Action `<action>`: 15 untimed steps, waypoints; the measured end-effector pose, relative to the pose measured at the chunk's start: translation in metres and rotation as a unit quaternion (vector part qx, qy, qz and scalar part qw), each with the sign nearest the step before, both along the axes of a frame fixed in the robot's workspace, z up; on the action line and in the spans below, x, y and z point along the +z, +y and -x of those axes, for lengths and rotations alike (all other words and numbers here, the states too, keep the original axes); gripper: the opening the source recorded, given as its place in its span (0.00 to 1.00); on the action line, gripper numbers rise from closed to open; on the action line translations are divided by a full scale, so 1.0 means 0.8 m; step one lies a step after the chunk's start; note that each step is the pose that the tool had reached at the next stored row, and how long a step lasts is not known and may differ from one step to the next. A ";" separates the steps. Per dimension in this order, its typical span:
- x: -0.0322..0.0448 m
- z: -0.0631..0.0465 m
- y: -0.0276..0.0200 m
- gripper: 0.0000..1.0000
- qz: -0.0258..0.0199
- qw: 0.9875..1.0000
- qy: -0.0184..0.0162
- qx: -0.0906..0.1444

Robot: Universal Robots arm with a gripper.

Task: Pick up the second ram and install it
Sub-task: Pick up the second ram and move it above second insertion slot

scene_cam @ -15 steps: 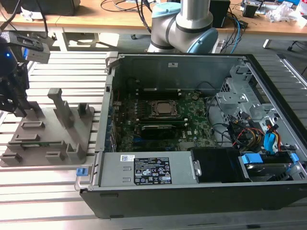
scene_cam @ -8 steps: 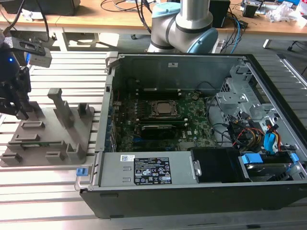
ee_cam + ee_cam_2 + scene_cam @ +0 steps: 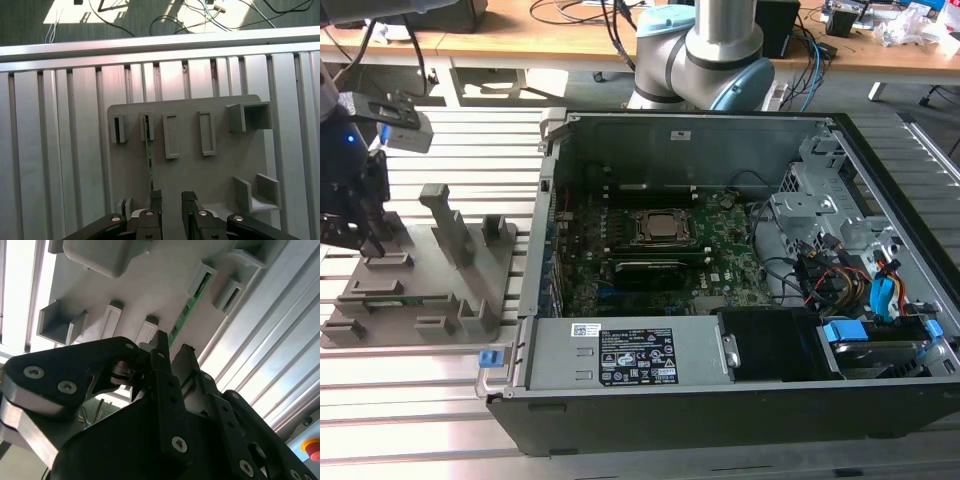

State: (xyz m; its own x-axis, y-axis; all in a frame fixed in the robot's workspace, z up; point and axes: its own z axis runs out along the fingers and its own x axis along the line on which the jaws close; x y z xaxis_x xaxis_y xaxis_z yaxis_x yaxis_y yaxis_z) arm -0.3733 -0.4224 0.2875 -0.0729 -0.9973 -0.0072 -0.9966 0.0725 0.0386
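Much of the gripper [image 3: 171, 199] is cut off. In the first wrist view its two black fingers [image 3: 156, 202] poke in at the frame edge. In the exterior view it is a dark mass at nine o'clock, partly past the frame. The fingers stand a moderate way apart, with bare tray showing in the gap, and they clamp on nothing.

The ram [image 3: 149, 155] stands on edge in a narrow slot of the grey tray [image 3: 215, 175]. Its near end runs up to the inner side of one finger and is hidden there, so contact cannot be judged. In the second wrist view it is a thin green strip whose end vanishes behind the fingertips. In the exterior view it is a thin green line on the tray.

The arm [image 3: 705, 45], at twelve o'clock in the exterior view, is cut off by the frame. A red button [image 3: 312, 446] is clipped at the edge of the second wrist view.

A black-and-white sticker [image 3: 638, 357] sits on the metal box at the case's six o'clock. Its print is too small to read.

The open case [image 3: 720, 425] lies at the tray's three o'clock. It holds the motherboard [image 3: 720, 265], with a tangle of cables [image 3: 820, 280] at the board's three o'clock.
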 end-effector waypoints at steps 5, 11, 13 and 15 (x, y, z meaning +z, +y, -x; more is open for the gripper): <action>-0.0066 0.000 0.0000 0.30 0.000 1.000 0.000 0.000; -0.0151 0.000 0.0000 0.30 0.000 1.000 0.000 0.000; -0.0181 0.000 -0.0016 0.30 0.000 1.000 0.000 0.000; -0.0206 0.000 -0.0034 0.30 0.000 1.000 0.000 0.002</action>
